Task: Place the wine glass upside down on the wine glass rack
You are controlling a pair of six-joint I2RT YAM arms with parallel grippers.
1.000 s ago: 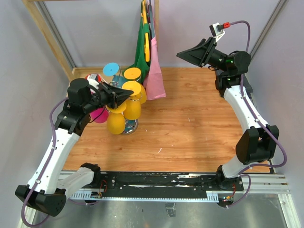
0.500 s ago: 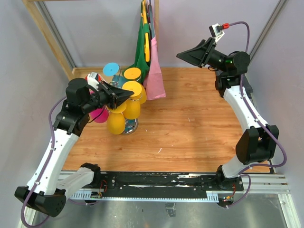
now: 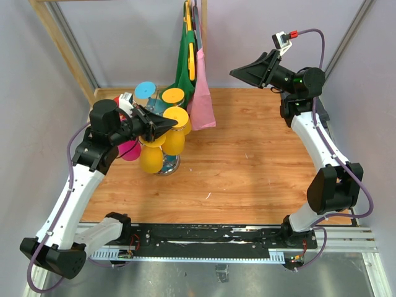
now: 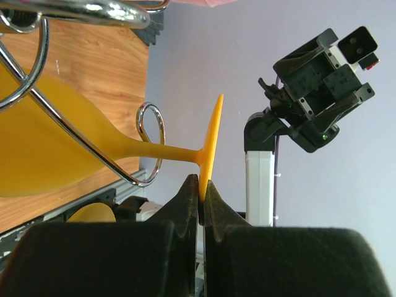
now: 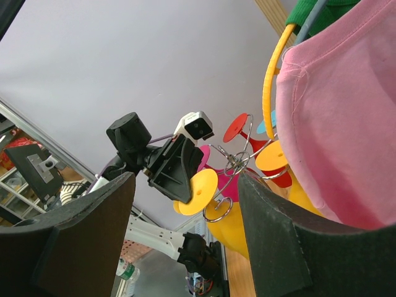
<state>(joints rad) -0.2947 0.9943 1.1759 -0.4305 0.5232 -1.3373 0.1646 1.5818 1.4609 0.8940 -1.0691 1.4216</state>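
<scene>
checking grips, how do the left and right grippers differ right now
The left gripper is shut on the foot of the yellow glass; the right gripper is open and empty. The left is at the rack; the right hangs near the pink cloth, away from it. Both have black fingers.

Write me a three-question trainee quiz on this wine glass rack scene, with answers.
1. True or false: the right gripper holds the yellow wine glass.
2. Multiple choice: which part of that glass do the left gripper fingers pinch? A) bowl B) stem C) foot
3. Short answer: which gripper is at the wine glass rack?
Key: 1 false; 2 C; 3 left.
</scene>
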